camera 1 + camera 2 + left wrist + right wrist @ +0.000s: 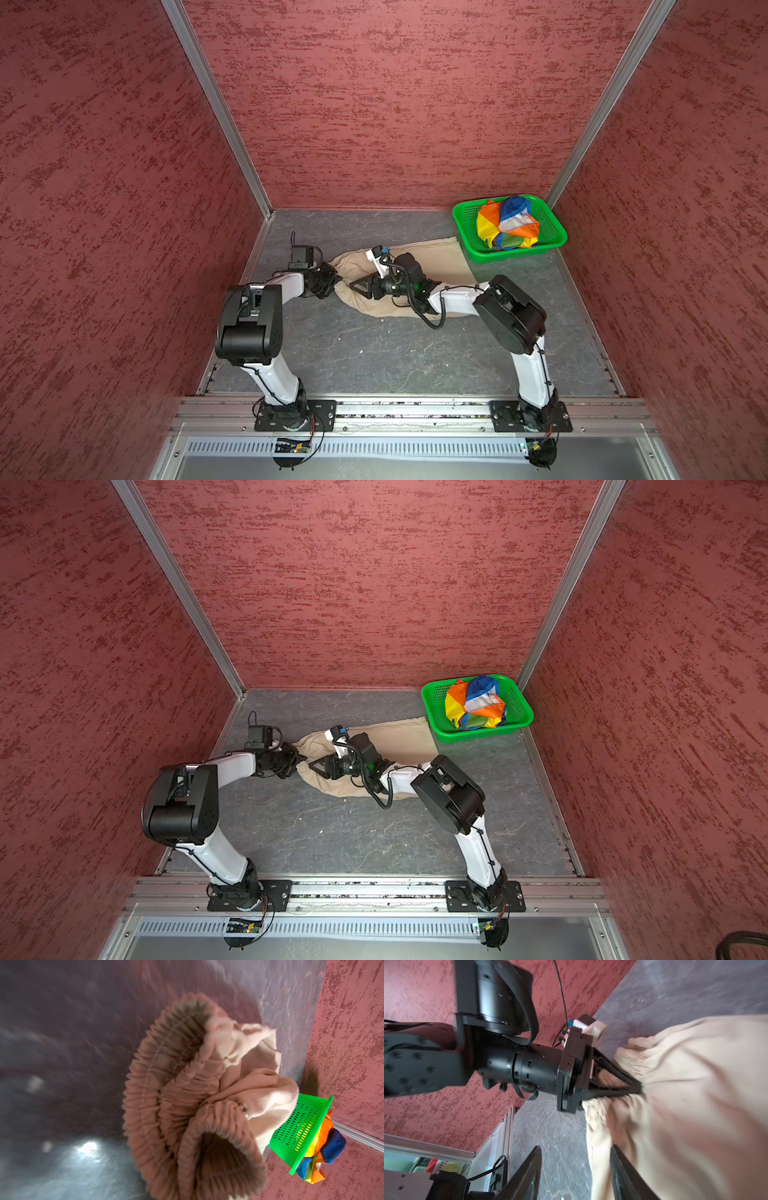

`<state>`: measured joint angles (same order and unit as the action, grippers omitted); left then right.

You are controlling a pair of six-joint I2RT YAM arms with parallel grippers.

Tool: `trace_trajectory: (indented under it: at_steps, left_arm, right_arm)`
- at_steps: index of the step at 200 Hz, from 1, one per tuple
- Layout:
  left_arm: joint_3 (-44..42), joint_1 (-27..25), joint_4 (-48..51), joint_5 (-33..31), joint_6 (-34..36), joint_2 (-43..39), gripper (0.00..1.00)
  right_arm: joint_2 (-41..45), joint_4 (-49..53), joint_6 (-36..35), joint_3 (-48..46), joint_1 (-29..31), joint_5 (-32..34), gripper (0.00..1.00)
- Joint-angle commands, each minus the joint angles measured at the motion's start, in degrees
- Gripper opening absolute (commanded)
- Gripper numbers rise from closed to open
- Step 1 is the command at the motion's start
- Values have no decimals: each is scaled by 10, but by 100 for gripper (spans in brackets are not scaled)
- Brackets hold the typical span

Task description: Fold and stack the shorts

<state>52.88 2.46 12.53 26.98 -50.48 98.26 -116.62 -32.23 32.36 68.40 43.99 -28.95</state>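
The left pincer (334, 279) is clamped on the gathered waistband of the beige shorts (432, 262), which sprawl across the middle of the desk (374, 353). The right pincer (354, 286) stands open just over them, holding nothing. Far right, the striped shorts (509, 222) sit crumpled in the green basket (513, 254).

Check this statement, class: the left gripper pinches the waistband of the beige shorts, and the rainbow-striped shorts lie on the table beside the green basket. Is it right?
Not quite. The rainbow-striped shorts lie bunched inside the green basket, not beside it, as both top views show. The left gripper does pinch the waistband of the beige shorts.
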Motion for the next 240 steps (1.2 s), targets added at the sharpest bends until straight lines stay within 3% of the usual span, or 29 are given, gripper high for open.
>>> trace_trajectory:
  at_steps: [1, 27, 75, 120, 186, 240]
  left_arm:
    - [49, 16, 120, -10, 75, -33, 2]
    - [94, 19, 212, -67, 107, -62, 2]
    - [141, 9, 285, -125, 144, -108, 2]
    - [170, -9, 324, -186, 169, -135, 4]
    - [203, -18, 353, -208, 185, -149, 4]
    - [224, -18, 372, -225, 201, -150, 4]
  right_arm:
    - [37, 86, -35, -25, -25, 80, 52]
    - [42, 194, -56, -3, -28, 151, 42]
    - [15, 251, -33, 21, -26, 194, 0]
    - [-61, 326, -36, 107, 4, 184, 0]
    - [-169, 335, 10, 233, 30, 90, 0]
    - [-88, 319, -25, 189, 15, 128, 0]
